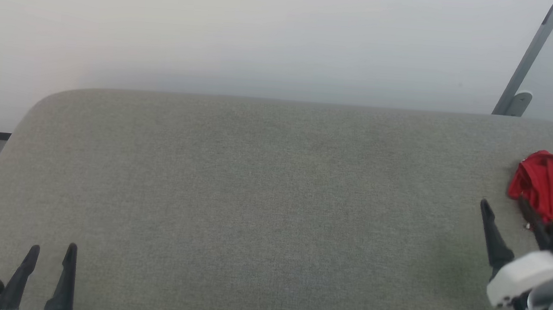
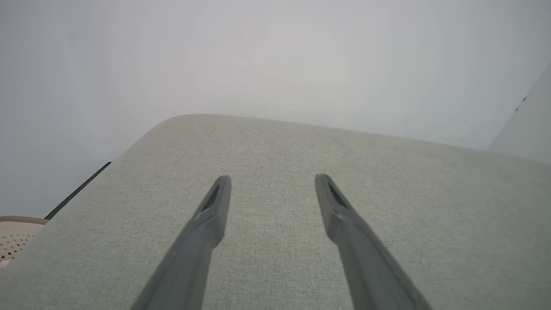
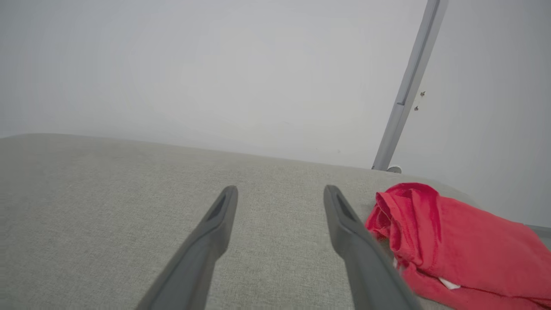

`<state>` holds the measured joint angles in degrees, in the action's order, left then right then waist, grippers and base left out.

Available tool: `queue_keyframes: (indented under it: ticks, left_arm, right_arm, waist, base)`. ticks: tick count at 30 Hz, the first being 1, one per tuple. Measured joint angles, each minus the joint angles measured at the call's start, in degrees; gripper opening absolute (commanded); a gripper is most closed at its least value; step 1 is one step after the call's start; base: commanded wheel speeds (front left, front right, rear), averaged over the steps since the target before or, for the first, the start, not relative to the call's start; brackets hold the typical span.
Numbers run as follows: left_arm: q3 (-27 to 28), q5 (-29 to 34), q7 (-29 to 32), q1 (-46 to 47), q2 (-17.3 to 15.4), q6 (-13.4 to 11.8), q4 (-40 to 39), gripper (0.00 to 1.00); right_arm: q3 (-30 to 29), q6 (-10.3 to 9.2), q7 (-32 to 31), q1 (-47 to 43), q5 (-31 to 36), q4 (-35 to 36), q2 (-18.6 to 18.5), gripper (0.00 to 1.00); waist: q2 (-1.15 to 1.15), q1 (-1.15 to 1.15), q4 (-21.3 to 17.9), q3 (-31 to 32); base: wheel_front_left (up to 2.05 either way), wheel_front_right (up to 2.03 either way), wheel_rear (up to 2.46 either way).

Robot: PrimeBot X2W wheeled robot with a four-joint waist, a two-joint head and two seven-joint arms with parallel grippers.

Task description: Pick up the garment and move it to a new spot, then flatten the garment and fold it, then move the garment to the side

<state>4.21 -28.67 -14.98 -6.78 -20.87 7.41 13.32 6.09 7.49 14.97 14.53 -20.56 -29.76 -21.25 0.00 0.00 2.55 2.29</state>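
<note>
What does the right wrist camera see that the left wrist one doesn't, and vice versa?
Extra in the right wrist view: the crumpled red garment near the right hand, and a slanted grey pole. Extra in the left wrist view: a pale perforated object at the lower left corner, and the left hand. Shared: the grey fabric surface, a pale wall, an open hand each.

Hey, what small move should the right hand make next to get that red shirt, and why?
Probably ease the right hand rightward and down over the garment: its fingers stand open and empty, and the garment lies crumpled just beside its right finger, not between them.
</note>
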Motion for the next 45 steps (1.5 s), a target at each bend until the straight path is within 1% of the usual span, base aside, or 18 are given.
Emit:
queue_keyframes:
  ticks: [3,10,16,29,45]
  left_arm:
    - [0.5,0.0,0.0,-0.6,0.1,0.0,-0.4,1.00]
    - [1.0,0.4,0.0,-1.4,0.2,0.0,-1.2,1.00]
    - [1.1,0.5,0.0,-1.5,0.3,0.0,-1.9,1.00]
    - [0.8,0.5,0.0,-1.5,1.0,0.0,-2.6,1.00]
    - [1.5,0.5,0.0,-2.2,1.6,0.0,-3.8,1.00]
  right_arm:
    - [-3.3,0.00,0.1,-3.9,2.4,3.4,2.1,1.00]
    - [-9.3,0.00,0.1,-11.1,5.0,9.4,6.4,1.00]
    - [-10.8,0.00,0.1,-14.5,6.0,12.2,8.5,1.00]
    - [-10.5,0.00,0.1,-15.4,6.5,13.9,9.2,1.00]
    - [-10.2,0.00,0.1,-15.5,6.5,14.6,9.0,1.00]
  waist:
    - [0.00,0.00,-0.1,0.2]
    - [0.00,0.00,-0.7,0.1]
    - [0.00,0.00,-1.4,0.0]
    - [0.00,0.00,-2.4,-0.3]
    - [0.00,0.00,-1.8,-0.3]
  base:
    - [0.00,0.00,0.00]
    - [0.00,0.00,0.00]
    - [0.00,0.00,0.00]
    - [0.00,0.00,0.00]
    - [0.00,0.00,0.00]
